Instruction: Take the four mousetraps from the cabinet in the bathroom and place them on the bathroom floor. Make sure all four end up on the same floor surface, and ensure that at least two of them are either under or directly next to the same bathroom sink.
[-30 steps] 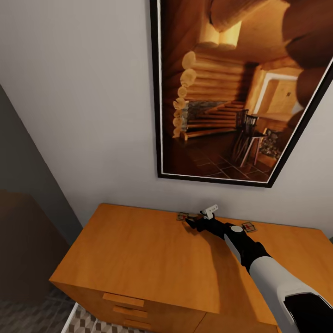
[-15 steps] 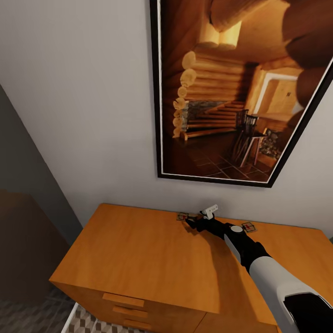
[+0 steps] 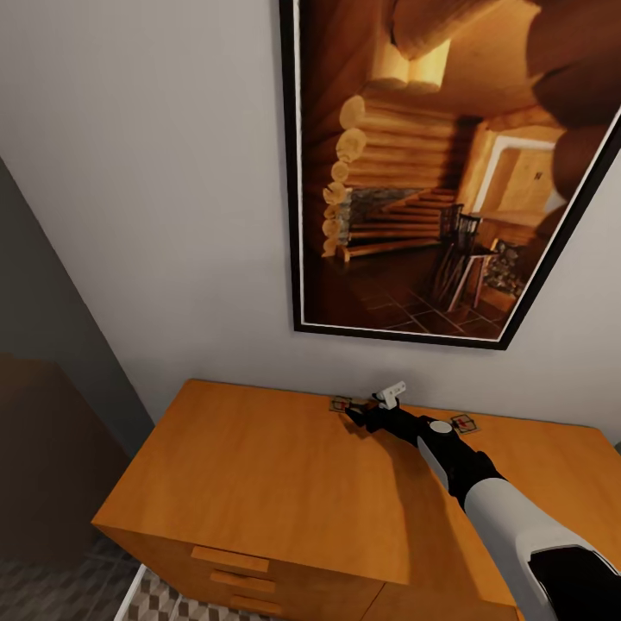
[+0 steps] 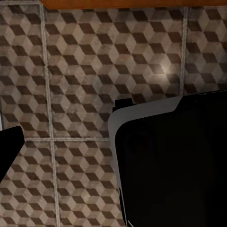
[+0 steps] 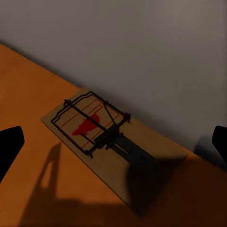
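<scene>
Nothing is moving between frames: your right end effector (image 3: 355,414) is idling, fingers spread either side of the mousetrap (image 5: 106,137) on the cabinet (image 3: 259,483). Pickup isn't progressing.

Orange-brown cabinet (image 3: 259,483); tan mousetrap (image 5: 111,142), red mark; brown-beige cube-pattern floor (image 4: 71,71).

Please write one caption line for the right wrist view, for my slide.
Open right gripper poised over a mousetrap lying flat on the cabinet top beside the wall.
</scene>
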You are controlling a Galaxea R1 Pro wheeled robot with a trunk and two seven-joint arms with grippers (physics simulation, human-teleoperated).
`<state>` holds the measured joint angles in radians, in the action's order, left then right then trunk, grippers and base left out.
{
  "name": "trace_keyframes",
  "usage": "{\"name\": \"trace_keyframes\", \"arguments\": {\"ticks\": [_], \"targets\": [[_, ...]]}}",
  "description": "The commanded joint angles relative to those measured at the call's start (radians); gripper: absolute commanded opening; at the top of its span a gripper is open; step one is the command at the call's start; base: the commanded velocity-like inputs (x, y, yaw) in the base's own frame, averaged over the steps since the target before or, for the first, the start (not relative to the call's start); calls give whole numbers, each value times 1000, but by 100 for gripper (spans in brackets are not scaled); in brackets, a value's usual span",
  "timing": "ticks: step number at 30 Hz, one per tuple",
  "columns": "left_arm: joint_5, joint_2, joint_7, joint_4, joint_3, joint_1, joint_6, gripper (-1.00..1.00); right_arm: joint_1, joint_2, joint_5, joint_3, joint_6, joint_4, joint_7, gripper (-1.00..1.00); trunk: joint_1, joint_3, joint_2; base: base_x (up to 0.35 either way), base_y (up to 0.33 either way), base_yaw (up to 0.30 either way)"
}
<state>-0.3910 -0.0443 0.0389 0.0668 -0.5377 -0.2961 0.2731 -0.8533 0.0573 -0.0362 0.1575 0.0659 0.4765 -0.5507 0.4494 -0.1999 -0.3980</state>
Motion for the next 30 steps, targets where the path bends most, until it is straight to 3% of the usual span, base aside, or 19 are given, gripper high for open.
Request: {"name": "trace_keyframes", "arguments": {"ticks": [1,30], "targets": [[-10,1,4,4,-8,-1,6,100,-1,1,-4,6,5,-1,0,100,1,-2,-2,0,0,0],[-10,0,4,4,-8,-1,6,100,-1,-3,-4,7,5,-2,1,100,1,-2,-2,0,0,0]]}}
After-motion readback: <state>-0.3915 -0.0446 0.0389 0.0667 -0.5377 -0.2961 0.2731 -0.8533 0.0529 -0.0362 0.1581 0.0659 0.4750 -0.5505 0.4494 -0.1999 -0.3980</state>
